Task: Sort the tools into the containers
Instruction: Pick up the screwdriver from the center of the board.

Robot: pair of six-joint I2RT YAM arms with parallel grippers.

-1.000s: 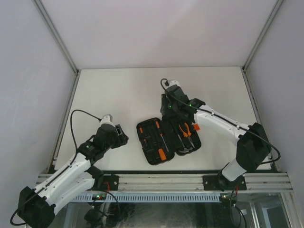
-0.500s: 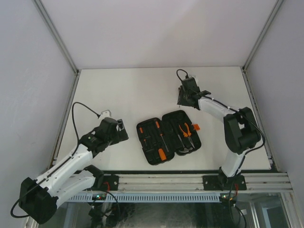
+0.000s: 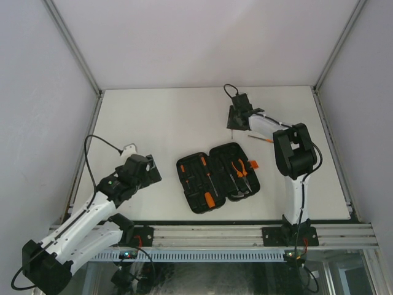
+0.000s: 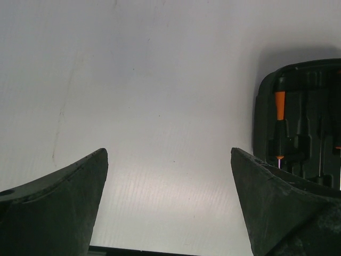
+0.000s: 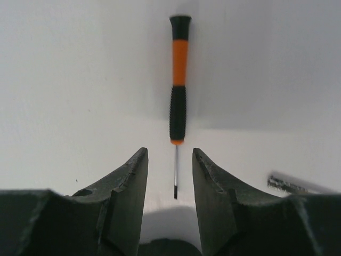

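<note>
Setting: white table (image 3: 159, 117) with grey walls on 3 sides, 2 robot arms mounted at its near edge.
Case: black rounded plastic clamshell tool case (image 3: 228, 150) lies open and flat near the middle of the table's near half, between the 2 arms.
Tools in case: orange-handled pliers (image 3: 241, 168) sit in the right half; thin orange-and-black screwdrivers (image 3: 206, 175) sit in slots in the left half.
Loose tools: 1 thin screwdriver with an orange-and-black handle (image 5: 178, 80) lies on the bare table, just beyond the case, its metal tip pointing into the gap of the right gripper; another orange-handled tool lies to the screwdriver's right.
Left gripper (image 4: 168, 213): fingers spread wide, holding nothing, over bare table just left of the case.
Right gripper (image 5: 169, 154): fingers partly apart, clamping nothing, either side of the screwdriver's tip without touching it.
</note>
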